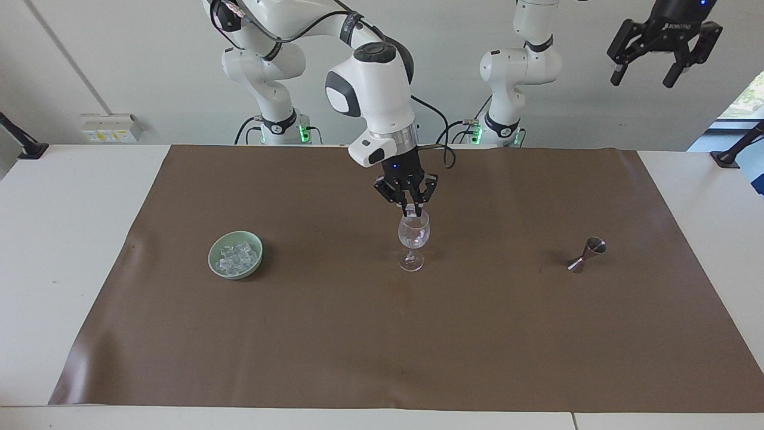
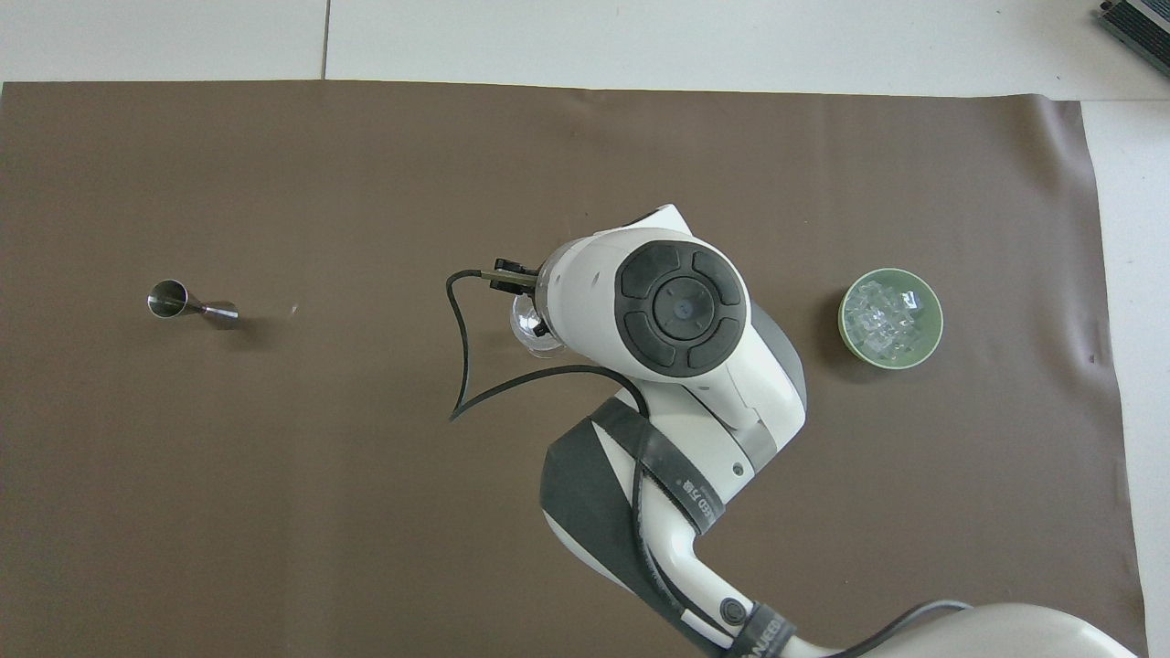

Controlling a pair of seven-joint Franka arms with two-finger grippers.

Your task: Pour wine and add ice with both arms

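A clear wine glass (image 1: 413, 237) stands upright mid-mat, partly covered by the right arm in the overhead view (image 2: 527, 331). My right gripper (image 1: 413, 211) hangs directly over it, fingertips at the rim, shut on a small ice cube. More ice (image 1: 234, 258) fills a pale green bowl (image 1: 258, 249) toward the right arm's end, also seen from overhead as ice (image 2: 882, 320) in the bowl (image 2: 934, 322). High over the left arm's end, my left gripper (image 1: 664, 54) waits open and holds nothing. Wine is out of view.
A steel jigger (image 1: 586, 255) stands upright toward the left arm's end (image 2: 190, 304). A brown mat (image 1: 358, 346) covers most of the white table. The right arm's black cable (image 2: 462, 366) loops beside the glass.
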